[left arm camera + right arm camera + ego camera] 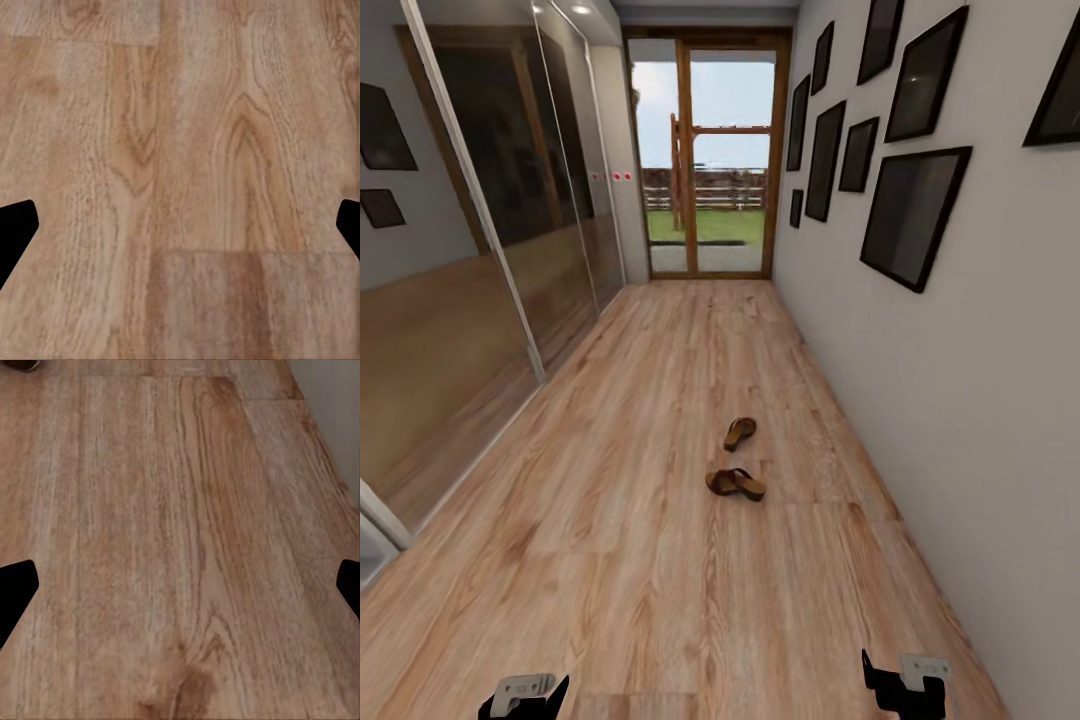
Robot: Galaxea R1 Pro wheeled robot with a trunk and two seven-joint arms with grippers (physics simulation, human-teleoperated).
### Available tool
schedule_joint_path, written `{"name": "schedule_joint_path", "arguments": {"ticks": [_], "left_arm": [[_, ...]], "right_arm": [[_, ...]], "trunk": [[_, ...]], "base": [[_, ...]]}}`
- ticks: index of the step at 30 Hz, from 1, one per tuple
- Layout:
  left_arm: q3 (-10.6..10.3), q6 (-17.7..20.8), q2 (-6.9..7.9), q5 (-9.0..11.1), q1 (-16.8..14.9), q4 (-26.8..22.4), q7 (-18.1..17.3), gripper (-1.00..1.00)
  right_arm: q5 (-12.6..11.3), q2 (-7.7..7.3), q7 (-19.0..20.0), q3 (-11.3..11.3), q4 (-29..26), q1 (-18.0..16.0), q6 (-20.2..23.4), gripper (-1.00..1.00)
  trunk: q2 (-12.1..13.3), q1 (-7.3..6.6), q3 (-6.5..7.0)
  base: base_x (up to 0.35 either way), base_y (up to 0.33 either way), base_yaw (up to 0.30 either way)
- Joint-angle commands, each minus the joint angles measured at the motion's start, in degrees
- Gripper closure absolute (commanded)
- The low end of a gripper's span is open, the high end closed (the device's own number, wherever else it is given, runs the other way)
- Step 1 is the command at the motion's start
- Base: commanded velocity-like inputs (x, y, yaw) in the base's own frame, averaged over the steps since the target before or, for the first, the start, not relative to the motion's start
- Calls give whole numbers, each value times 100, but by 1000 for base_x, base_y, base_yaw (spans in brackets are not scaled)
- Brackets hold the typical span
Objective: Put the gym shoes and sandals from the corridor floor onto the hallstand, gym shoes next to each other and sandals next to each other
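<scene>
Two dark brown sandals lie on the corridor floor (660, 560) ahead of me in the head view: the far sandal (739, 433) lies flat, the near sandal (735, 483) stands upright on its sole. My left gripper (525, 695) and right gripper (905, 680) sit low at the near edge, well short of the sandals. In the left wrist view the left gripper (180, 232) is open over bare planks of the floor (180, 150). In the right wrist view the right gripper (180, 592) is open over bare floor (165, 525). The gym shoes and the hallstand are out of view.
A mirrored sliding wardrobe (470, 250) lines the left side. A white wall with several dark picture frames (913, 215) runs along the right. A glass door with a wooden frame (705, 160) closes the corridor's far end.
</scene>
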Motion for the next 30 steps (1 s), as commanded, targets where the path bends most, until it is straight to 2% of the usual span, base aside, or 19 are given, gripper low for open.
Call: {"name": "schedule_joint_path", "arguments": {"ticks": [1,13,24,30], "left_arm": [[50,-15,0,-33,-4,1,-34,-100],[54,-15,1,-28,-4,1,-34,-100],[55,-15,8,-29,-4,1,-34,-100],[55,-15,8,-28,-4,1,-34,-100]], "right_arm": [[61,-1,-20,-36,6,-4,-15,-100],[60,-2,-19,-35,6,-4,-20,-100],[48,6,-22,-31,4,-4,-19,-100],[47,6,-25,-33,5,-4,-18,-100]], "trunk": [[-2,2,-5],[-2,2,-5],[-2,2,-5],[-2,2,-5]], "base": [[297,-139,0],[298,-139,0],[335,-17,3],[327,-54,157]]}}
